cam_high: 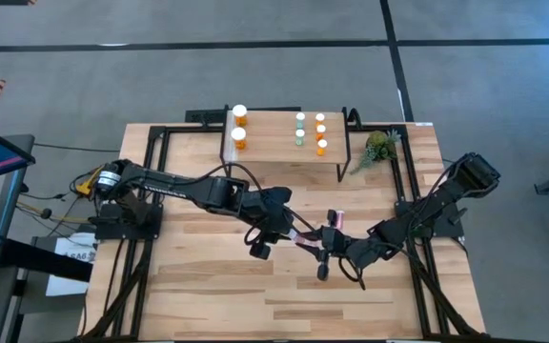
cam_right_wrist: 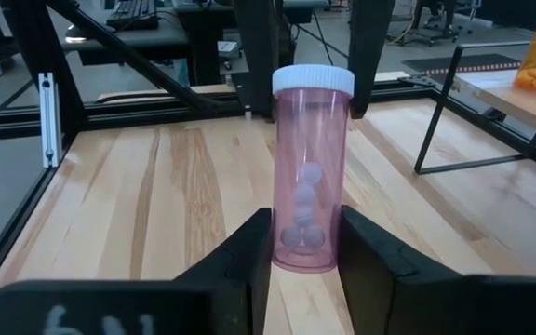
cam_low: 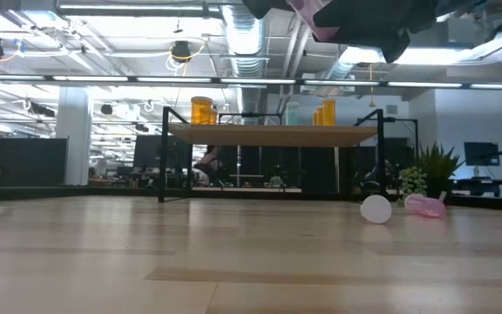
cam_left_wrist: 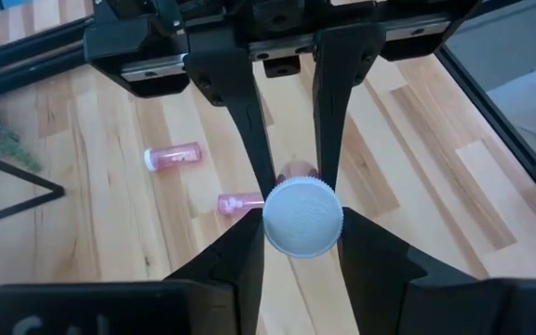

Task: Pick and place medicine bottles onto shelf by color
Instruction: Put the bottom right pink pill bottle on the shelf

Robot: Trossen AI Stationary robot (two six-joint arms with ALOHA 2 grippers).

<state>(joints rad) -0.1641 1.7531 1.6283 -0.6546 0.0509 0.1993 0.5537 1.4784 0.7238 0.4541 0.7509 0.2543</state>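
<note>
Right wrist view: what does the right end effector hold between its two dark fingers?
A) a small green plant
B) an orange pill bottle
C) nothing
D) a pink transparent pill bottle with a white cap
D: the right end effector clamps the pink transparent pill bottle with a white cap, standing upright between its fingers.

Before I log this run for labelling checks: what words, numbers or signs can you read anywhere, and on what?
None legible.
Pink bottle in the right gripper: no label shows.
Left gripper: pale marks on its housing, cut off, unreadable.
Right gripper's housing: the same, unreadable.
Bottles on the shelf: too small to tell.
Paper sheet left of the table: print too small.
</note>
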